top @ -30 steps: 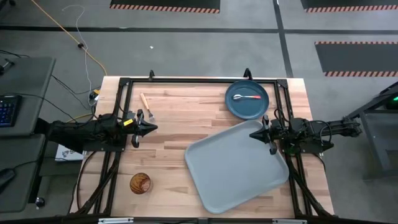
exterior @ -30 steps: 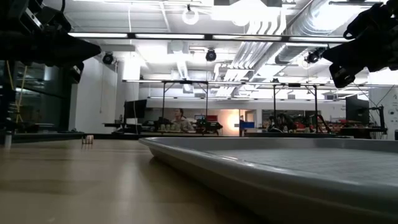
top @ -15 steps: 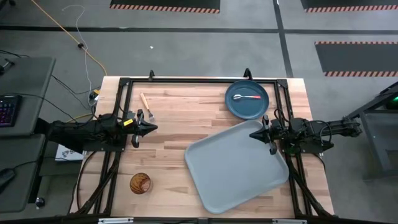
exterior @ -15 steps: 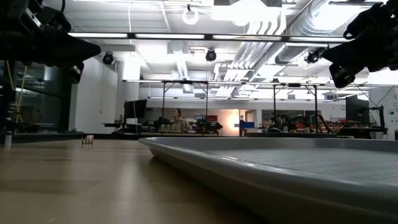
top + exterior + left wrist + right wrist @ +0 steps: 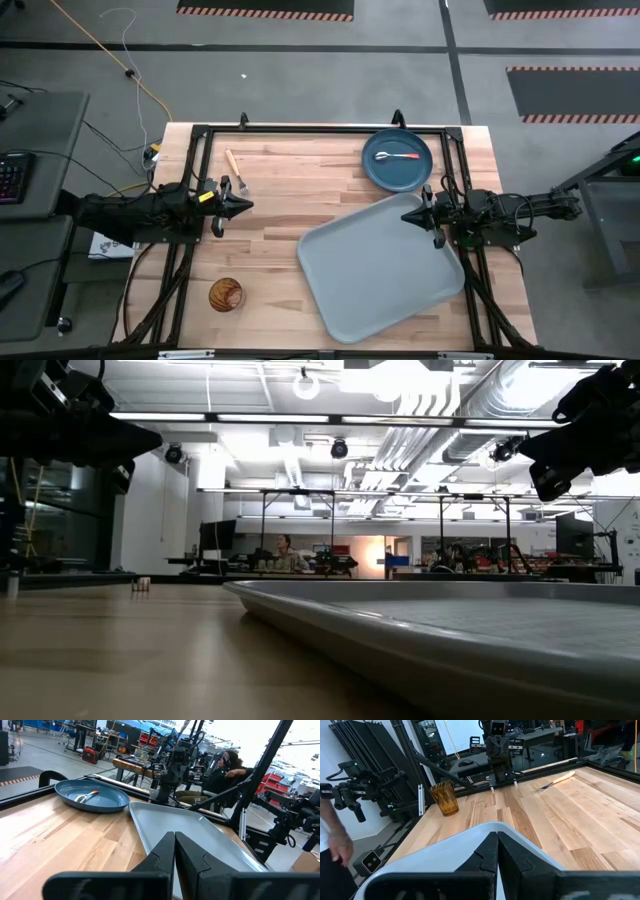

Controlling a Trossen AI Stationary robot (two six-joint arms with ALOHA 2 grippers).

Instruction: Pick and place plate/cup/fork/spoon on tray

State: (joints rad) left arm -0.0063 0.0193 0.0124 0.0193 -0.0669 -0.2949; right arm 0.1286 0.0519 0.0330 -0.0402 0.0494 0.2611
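Note:
The grey-blue tray [image 5: 380, 265] lies flat on the table's right half. The teal plate [image 5: 397, 160] sits on the table at the far right, and the spoon [image 5: 399, 157] lies in it. The fork [image 5: 234, 166] lies on the table at the far left. The amber cup [image 5: 225, 294] stands upright near the front left. My left gripper [image 5: 248, 206] is shut and empty above the table's left side. My right gripper [image 5: 406, 217] is shut and empty above the tray's far right corner.
A black frame [image 5: 320, 130] runs along the table's edges. Bare wood lies between the fork, the cup and the tray. A person [image 5: 227, 767] sits beyond the table's right side, and a hand [image 5: 335, 840] shows beyond the near edge.

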